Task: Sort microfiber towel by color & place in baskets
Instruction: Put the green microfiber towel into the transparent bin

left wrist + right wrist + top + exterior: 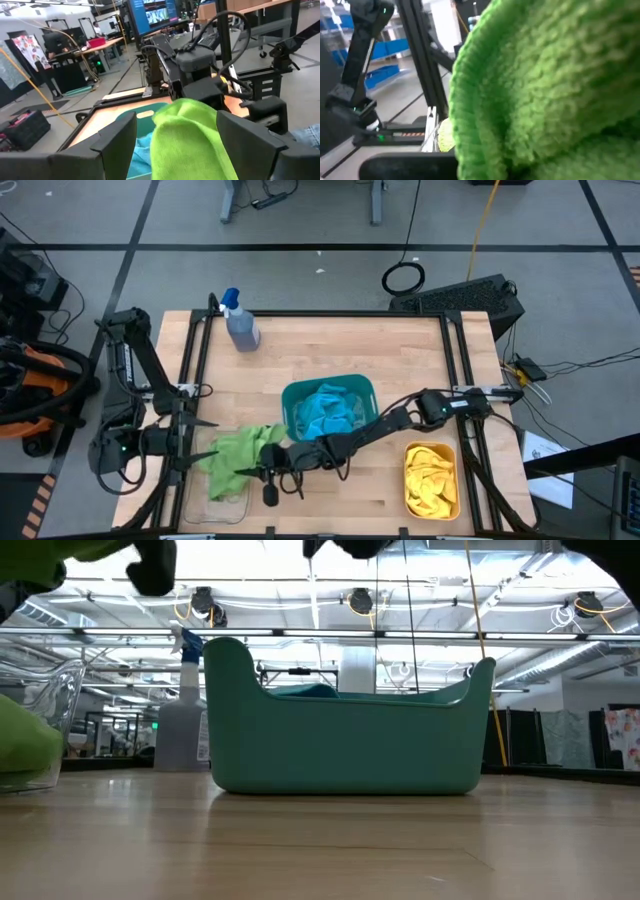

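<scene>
A lime green microfiber towel [238, 452] hangs lifted above the clear basket [215, 505] at the table's near left. My right gripper [272, 458] reaches in from the right and is shut on it. The towel fills the right part of the right wrist view [545, 90] and hides one of the fingers. My left gripper [205, 440] is open, its fingers standing on either side of the towel [190, 140]. Another green cloth [20, 750] lies in the clear basket [50, 690]. Blue towels lie in the teal basket [290, 395], and yellow towels in the orange basket [406, 470]. My right gripper holds the green towel by its right-hand end [262, 452], coming level from the table's right. The towel itself hides the place of contact. It is lifted clear of the table [90, 550], bunched and slack. My left gripper: I cannot tell whether its open fingers [245, 140] touch the towel between them.
The teal basket [340, 750] stands in the table's middle, close behind my right arm. A grey spray bottle with a blue top [240, 325] stands near the far left corner. Bare wood lies along the near edge between the clear and orange baskets.
</scene>
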### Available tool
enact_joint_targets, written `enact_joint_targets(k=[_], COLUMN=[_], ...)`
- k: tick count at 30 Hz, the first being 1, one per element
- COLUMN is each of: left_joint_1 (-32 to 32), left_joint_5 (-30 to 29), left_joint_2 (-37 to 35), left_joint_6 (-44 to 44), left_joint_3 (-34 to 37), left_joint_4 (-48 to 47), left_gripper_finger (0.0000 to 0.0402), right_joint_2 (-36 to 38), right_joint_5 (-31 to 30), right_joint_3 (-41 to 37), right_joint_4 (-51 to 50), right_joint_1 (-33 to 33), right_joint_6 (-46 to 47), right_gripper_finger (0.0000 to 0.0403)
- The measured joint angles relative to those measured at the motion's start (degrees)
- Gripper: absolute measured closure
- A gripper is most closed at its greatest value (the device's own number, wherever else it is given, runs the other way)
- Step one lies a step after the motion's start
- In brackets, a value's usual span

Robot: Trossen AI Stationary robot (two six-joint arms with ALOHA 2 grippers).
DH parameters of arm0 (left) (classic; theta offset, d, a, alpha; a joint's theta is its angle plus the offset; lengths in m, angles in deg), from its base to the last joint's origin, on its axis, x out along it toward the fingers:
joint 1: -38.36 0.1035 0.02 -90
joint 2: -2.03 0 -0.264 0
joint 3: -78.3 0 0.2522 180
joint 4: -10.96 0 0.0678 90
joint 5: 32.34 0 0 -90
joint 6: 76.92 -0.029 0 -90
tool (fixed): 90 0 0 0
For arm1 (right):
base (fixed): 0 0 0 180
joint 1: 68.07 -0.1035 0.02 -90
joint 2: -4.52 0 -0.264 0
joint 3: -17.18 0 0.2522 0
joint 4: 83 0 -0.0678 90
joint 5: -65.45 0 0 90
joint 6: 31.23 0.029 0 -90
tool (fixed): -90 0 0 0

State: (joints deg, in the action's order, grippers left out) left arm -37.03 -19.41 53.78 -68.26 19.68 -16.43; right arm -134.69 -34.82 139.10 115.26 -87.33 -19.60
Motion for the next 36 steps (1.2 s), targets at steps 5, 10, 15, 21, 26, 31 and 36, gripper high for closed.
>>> enact_joint_targets(k=[5,10,15,21,26,31,36], left_joint_1=[0.00,0.00,0.00,0.00,0.00,0.66,2.84], left_joint_5=[-0.44,-0.48,-0.12,4.95,12.50,14.79,20.07], left_joint_2=[-0.02,-0.02,-0.02,0.65,2.18,6.00,9.67], left_joint_6=[-0.01,0.01,2.74,18.62,32.57,37.38,37.61], left_joint_3=[0.00,0.02,0.04,0.07,0.09,0.09,0.09], left_joint_4=[0.04,0.23,-0.73,-11.22,-19.59,-21.73,-21.53], left_gripper_finger=[0.0123,0.0123,0.0123,0.0123,0.0123,0.0123,0.0123], right_joint_2=[-1.88,-3.68,-8.35,-9.60,-9.62,-9.62,-9.62], right_joint_5=[1.25,3.07,2.79,2.85,2.83,2.88,2.85], right_joint_3=[-0.02,1.19,7.21,12.66,13.32,13.40,13.40], right_joint_4=[1.60,7.82,6.76,-2.15,-3.47,-2.64,-1.57], right_joint_1=[0.13,0.11,0.53,0.96,0.94,0.89,0.89], right_joint_6=[0.11,-0.41,-0.36,-0.62,-3.78,-4.37,-5.47], right_gripper_finger=[0.0390,0.0390,0.0390,0.0390,0.0390,0.0390,0.0390])
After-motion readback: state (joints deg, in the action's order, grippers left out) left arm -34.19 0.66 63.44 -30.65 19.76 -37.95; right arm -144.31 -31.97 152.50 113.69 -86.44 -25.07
